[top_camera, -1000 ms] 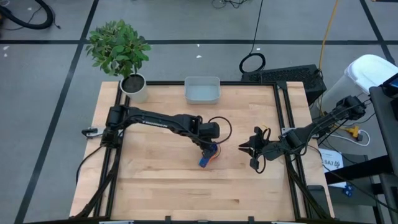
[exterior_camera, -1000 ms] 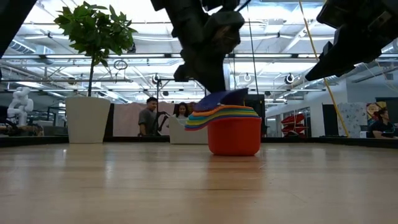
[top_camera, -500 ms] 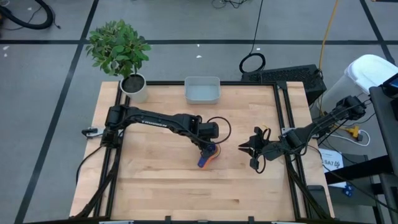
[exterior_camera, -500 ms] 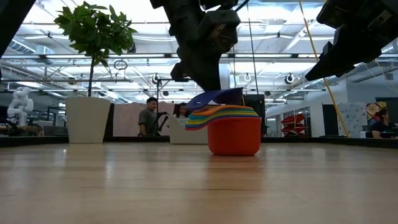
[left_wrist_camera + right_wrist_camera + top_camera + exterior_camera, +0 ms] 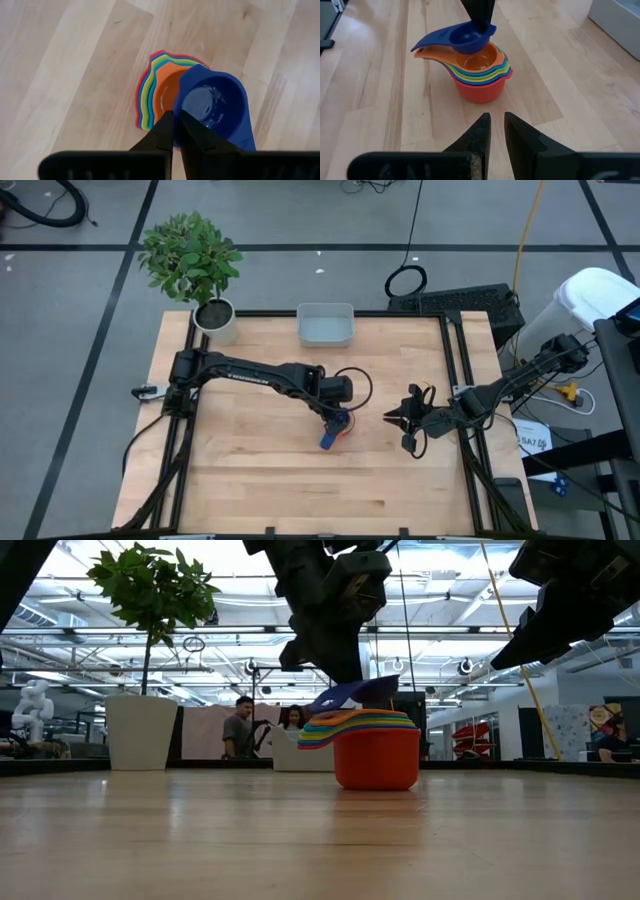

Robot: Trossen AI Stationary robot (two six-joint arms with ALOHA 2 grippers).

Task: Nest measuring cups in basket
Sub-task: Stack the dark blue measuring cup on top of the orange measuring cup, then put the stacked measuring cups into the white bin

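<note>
Left hand (image 5: 176, 122) pinching tilted dark blue cup (image 5: 216, 109)

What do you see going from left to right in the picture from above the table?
Plant pot → basket → left gripper holding the dark blue cup over the stacked cups → right gripper, waiting by the table's right side.

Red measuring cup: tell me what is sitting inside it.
The red cup holds a nested stack of coloured cups, orange innermost. The left gripper holds the dark blue cup tilted over the stack. The nested cups' bowls between the orange and red ones are hidden; only the rims show.
</note>
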